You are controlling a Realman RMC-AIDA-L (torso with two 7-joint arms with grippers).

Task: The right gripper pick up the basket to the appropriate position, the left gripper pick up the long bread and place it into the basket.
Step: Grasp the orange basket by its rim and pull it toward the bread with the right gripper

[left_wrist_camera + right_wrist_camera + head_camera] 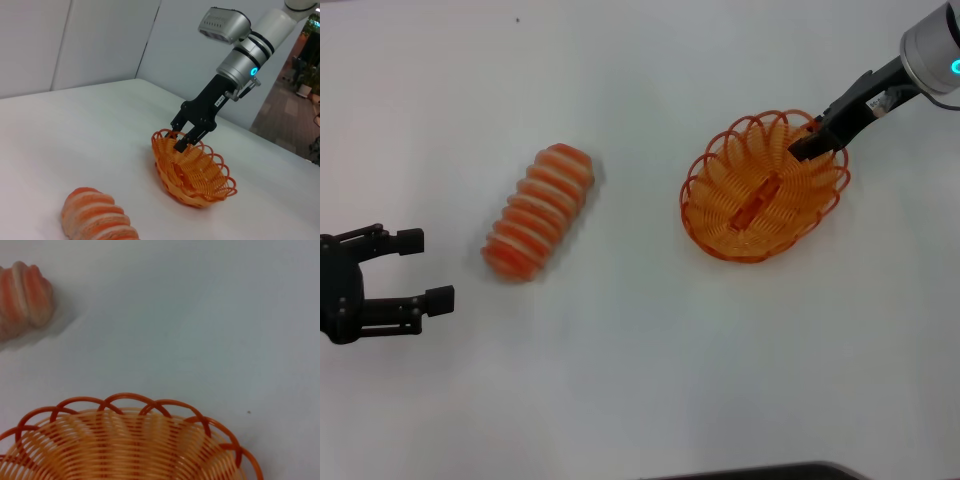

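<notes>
The orange wire basket [765,190] sits on the white table at the right. My right gripper [812,145] is at its far right rim, one finger inside and one outside, closing on the rim; the left wrist view shows this gripper at the basket [195,175]. The long bread [538,212], orange-red with cream stripes, lies at an angle left of the basket, apart from it. My left gripper [432,268] is open and empty, left of the bread and near the table's left edge. The bread [22,295] and the basket rim [125,402] show in the right wrist view.
The white table [640,380] is bare between the bread and the basket. A dark edge [750,472] shows at the front of the table. A wall and an open room lie behind the table in the left wrist view.
</notes>
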